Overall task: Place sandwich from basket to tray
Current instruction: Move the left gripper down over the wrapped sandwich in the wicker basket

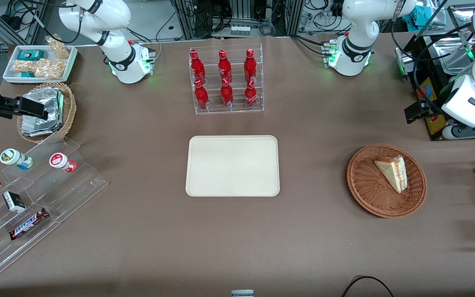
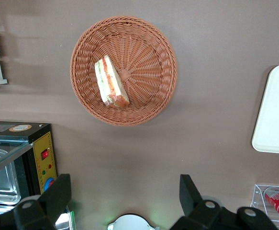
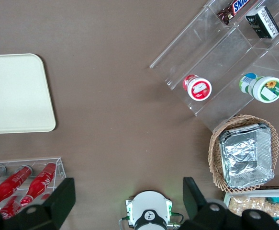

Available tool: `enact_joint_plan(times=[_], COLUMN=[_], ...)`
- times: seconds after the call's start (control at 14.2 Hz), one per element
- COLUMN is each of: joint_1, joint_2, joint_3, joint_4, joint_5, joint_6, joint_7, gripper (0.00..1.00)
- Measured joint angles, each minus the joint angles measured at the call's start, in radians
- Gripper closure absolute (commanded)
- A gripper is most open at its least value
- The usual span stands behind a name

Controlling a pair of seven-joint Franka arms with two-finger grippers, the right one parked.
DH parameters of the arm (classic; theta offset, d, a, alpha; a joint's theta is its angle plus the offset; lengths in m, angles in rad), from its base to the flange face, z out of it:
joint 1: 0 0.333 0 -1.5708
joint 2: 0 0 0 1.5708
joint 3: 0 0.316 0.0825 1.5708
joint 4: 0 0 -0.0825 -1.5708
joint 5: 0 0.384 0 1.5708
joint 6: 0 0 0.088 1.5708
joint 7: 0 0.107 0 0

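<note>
Resting in the basket [image 1: 386, 180], the sandwich [image 1: 392, 172] lies on its side as a pale triangular wedge, its striped red-orange and cream cut edge showing along one long side. It sits off the basket's centre, with its narrow tip pointing toward the front camera. The basket stands on the brown table [image 1: 138, 214] toward the working arm's end, well apart from the tray [image 1: 232, 165], which lies bare at the table's middle.

The hand [image 2: 125, 196] hangs high above the table, away from the basket and not over it, with its two dark fingers [image 2: 58, 194] spread wide and nothing between them.

Judging by its look, the sandwich should be light and soft, so a hard squeeze would likely crush the bread or push out the filling. The layers may also slide apart if the pinch lands on the flat bread faces. The better hold seems to be across the wedge's thicker end, one finger on each long side, closed gently. The shallow rim should leave room to come straight down.

A rack of red bottles [image 1: 226, 80] stands farther from the front camera than the tray.
</note>
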Motion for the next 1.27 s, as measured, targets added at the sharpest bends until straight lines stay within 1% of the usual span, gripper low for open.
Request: enact_joint_plan(times=[0.92,1.13,1.27], joint_1=[0.002,0.01,0.019], joint_2=[0.004,0.027,0.067], joint_3=[0.003,0.005,0.006], joint_4=[-0.01,-0.026,-0.033], joint_5=[0.002,0.003,0.003], joint_6=[-0.007,-0.03,-0.031], joint_7=[0.0,0.0,-0.003], gripper=[0.0,0.0,0.0])
